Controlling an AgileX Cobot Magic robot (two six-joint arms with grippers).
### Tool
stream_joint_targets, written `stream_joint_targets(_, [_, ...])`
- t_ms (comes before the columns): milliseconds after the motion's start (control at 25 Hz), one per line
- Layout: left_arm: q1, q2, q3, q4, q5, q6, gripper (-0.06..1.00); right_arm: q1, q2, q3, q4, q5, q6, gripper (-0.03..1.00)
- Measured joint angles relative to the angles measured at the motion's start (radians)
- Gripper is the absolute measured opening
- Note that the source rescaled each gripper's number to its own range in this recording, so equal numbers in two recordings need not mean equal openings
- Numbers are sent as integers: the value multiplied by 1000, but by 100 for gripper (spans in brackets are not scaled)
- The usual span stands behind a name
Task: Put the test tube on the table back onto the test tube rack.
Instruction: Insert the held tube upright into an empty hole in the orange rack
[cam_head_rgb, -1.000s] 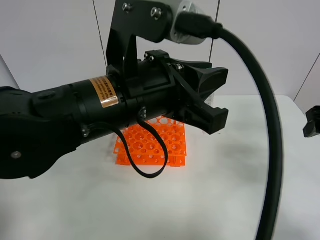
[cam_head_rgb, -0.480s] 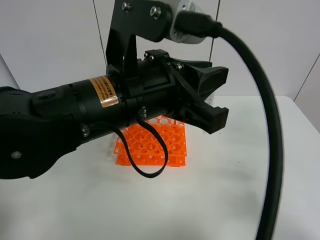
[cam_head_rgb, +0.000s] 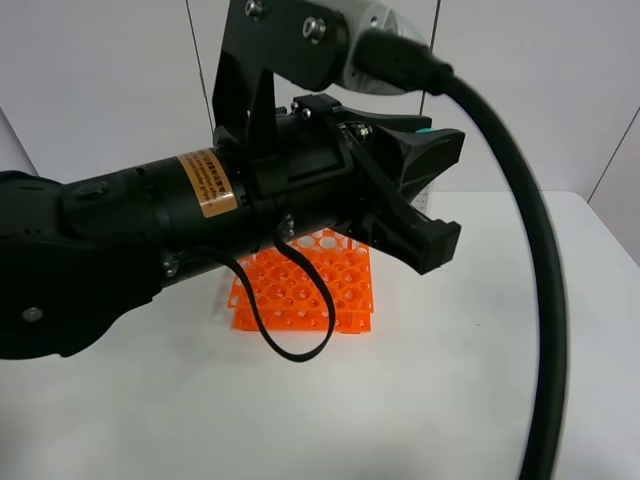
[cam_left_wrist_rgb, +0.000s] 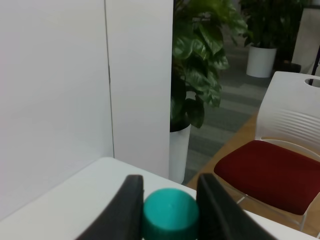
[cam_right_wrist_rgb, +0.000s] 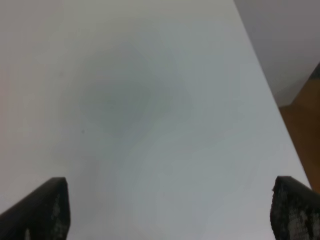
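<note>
1. Pretty office-y: white partition panels (cam_left_wrist_rgb: 55, 100), big potted plants (cam_left_wrist_rgb: 200, 75), and a white chair (cam_left_wrist_rgb: 287, 125) with a red seat.
2. Bit of lab bench too, with an orange test tube rack (cam_head_rgb: 350, 285) on a white table (cam_head_rgb: 450, 400).

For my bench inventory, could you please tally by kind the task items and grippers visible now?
1 test tube, teal cap, held in the left gripper
1 test tube rack, orange
2 grippers: the left gripper and the right gripper
Total: 4
Any tubes behind the left arm are hidden.
</note>
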Motion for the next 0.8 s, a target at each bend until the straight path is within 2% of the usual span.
stream_joint_targets(320, [0, 0, 0, 15, -14, 0, 0, 4, -152, 148, 22, -53, 14, 96])
stream_joint_targets(440, [0, 0, 0, 15, -16, 0, 0, 46, -202, 150, 41, -59, 29, 96])
stream_joint_targets(680, [0, 0, 0, 15, -18, 3, 0, 171, -306, 152, 14, -65, 31, 96])
stream_joint_targets(800, [0, 0, 0, 16, -19, 7, 0, 198, -366, 178, 4, -60, 33, 96])
